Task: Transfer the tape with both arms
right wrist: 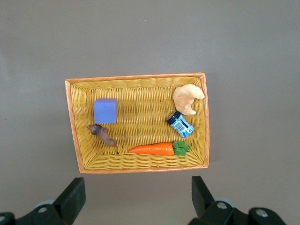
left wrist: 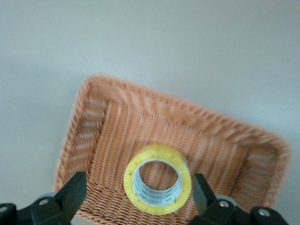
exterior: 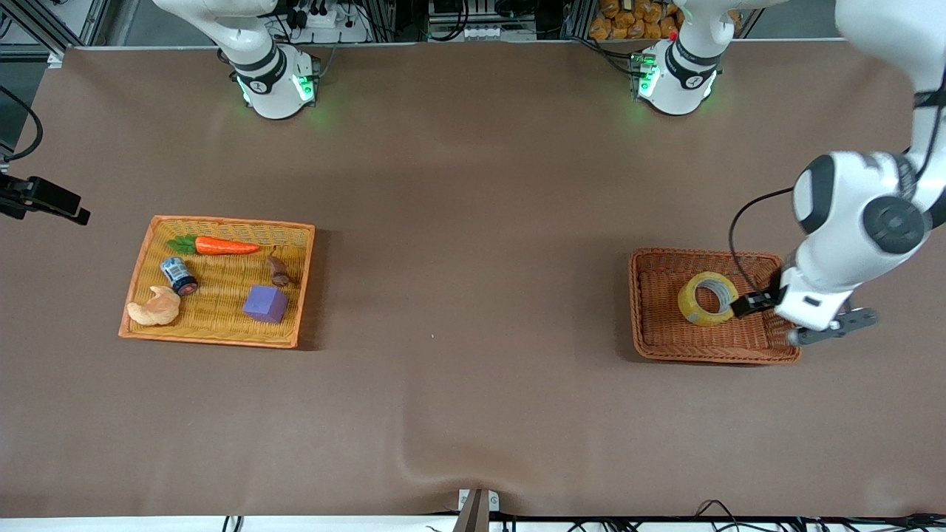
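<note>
The tape (exterior: 695, 307), a yellowish ring with a wide hollow centre, lies in the brown wicker basket (exterior: 641, 310) at the left arm's end of the table. My left gripper (exterior: 755, 302) hangs over that basket beside the tape, open and empty. In the left wrist view the tape (left wrist: 154, 207) shows between the spread fingers (left wrist: 75, 193) of the left gripper (left wrist: 139, 197), below them and apart from both. My right gripper (right wrist: 138, 197) is open and empty, high over the table beside the yellow basket (right wrist: 70, 123); it is at the left edge of the front view.
The yellow basket (exterior: 222, 222) at the right arm's end holds a carrot (exterior: 225, 246), a small blue-and-white can (exterior: 178, 275), a croissant (exterior: 155, 308), a purple cube (exterior: 265, 304) and a small brown object (exterior: 278, 271). My black right gripper (exterior: 44, 198) juts over the table edge.
</note>
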Controlling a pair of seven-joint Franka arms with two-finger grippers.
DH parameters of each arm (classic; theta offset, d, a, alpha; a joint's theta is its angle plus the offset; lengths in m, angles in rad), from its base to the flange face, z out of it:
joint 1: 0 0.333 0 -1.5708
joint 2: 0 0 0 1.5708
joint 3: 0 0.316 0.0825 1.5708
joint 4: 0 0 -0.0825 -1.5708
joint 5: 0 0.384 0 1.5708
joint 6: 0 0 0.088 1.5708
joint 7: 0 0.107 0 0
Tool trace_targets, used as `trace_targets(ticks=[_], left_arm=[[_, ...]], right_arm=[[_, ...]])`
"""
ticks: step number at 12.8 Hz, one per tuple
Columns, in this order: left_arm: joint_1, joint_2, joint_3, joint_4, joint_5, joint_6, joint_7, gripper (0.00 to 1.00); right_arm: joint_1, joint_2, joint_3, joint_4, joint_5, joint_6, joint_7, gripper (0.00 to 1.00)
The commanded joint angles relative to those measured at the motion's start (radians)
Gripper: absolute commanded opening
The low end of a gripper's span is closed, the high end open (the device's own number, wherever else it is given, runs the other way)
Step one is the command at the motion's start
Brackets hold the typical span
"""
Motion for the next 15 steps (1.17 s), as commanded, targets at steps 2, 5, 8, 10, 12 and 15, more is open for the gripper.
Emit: trace_targets(ticks=[2, 5, 8, 10, 12, 15], left_arm=[[0.009, -0.183, -0.007, -0.018, -0.073, -0.131, 0.03, 1.0], [0.003, -0.267, -0.039, -0.015, -0.079, -0.278, 0.109, 1.0], [0.0, -0.323, -0.062, 0.025, -0.119, -0.432, 0.218, 1.0], [-0.029, -0.317, -0.038, 0.095, -0.123, -0.531, 0.333, 1.0], [-0.101, -0.313, 0.046, 0.161, -0.123, -0.599, 0.396, 1.0], [-0.123, -0.309, 0.051, 0.23, -0.125, -0.645, 0.418, 1.0]], right_arm=[[-0.009, 0.008, 0.01, 0.02, 0.003, -0.007, 0.014, 1.0], [-0.011, 0.006, 0.01, 0.025, 0.003, -0.008, 0.014, 1.0], [-0.011, 0.006, 0.01, 0.025, 0.003, -0.008, 0.007, 1.0], [-0.011, 0.006, 0.01, 0.025, 0.003, -0.008, 0.005, 1.0], [-0.011, 0.008, 0.01, 0.025, 0.003, -0.008, 0.004, 1.0], [-0.007, 0.008, 0.01, 0.025, 0.003, -0.008, 0.004, 1.0]])
